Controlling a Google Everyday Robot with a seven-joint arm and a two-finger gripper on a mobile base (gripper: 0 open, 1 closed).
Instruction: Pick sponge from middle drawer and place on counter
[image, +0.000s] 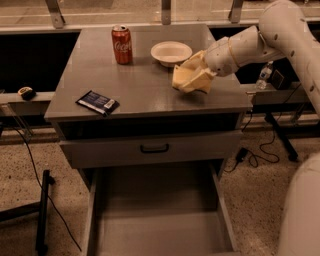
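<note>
cream two-finger gripper (200, 70) letting go of the pale yellow wavy foam sponge (186, 80), just beside the round white bowl (171, 51), on its right

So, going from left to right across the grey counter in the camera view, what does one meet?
Dark blue flat packet → red soda can → white round bowl → pale yellow foam sponge, being let go by the gripper over the counter, right side.

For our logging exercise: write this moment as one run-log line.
stage: placing | gripper: over counter, right side, letting go of sponge | drawer: open | release: under way
</note>
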